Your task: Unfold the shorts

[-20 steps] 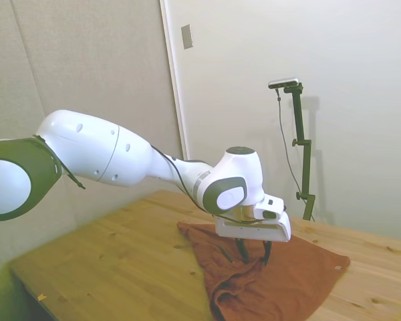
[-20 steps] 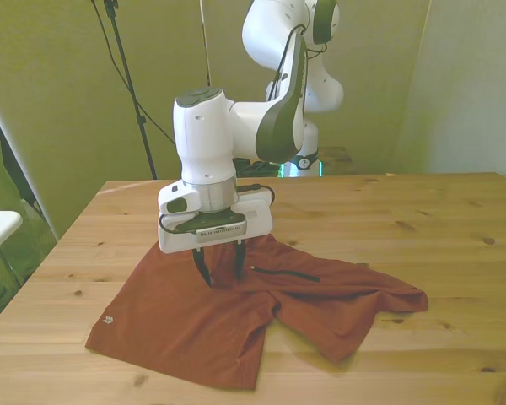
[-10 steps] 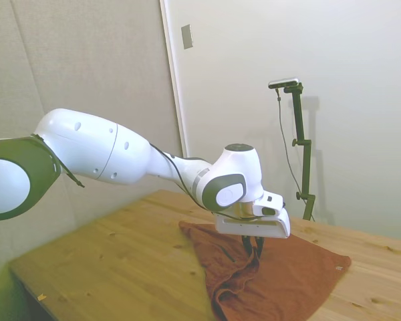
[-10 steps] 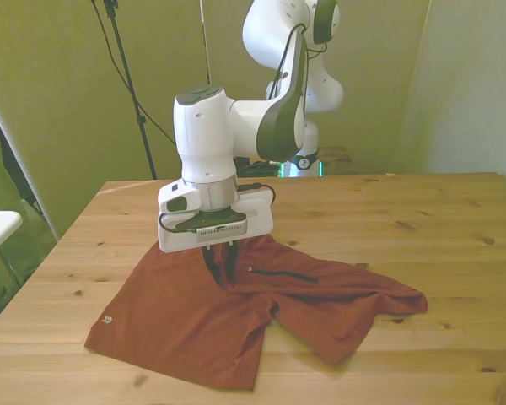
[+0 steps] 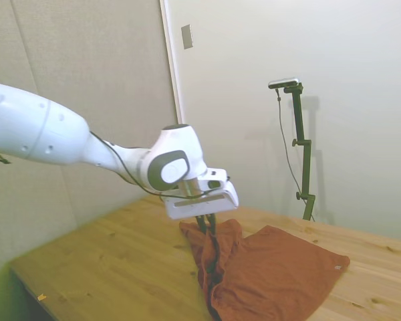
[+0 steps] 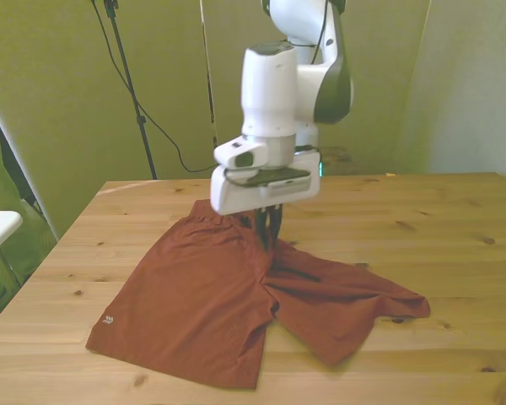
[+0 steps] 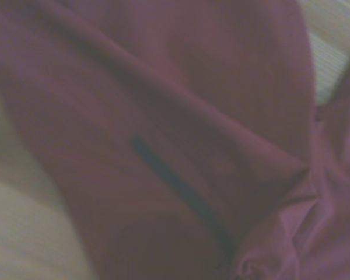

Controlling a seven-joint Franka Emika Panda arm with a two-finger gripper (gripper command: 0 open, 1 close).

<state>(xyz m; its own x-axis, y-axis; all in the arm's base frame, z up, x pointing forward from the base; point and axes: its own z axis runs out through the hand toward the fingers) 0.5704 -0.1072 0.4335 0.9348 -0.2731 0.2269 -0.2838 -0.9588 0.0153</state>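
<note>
Shorts (image 6: 185, 295) of rust-orange fabric lie spread across a wooden bench (image 6: 422, 228), one wide leg flat toward the front view's left with a small white tag (image 6: 108, 321) near its hem, the other leg rumpled toward the front view's right. A white robot arm's claw (image 6: 268, 229) has its fingers pressed together, pinching a fold near the waist and lifting it slightly. Close up, a dark zip line (image 7: 181, 195) crosses the cloth.

No legible text or labels.
</note>
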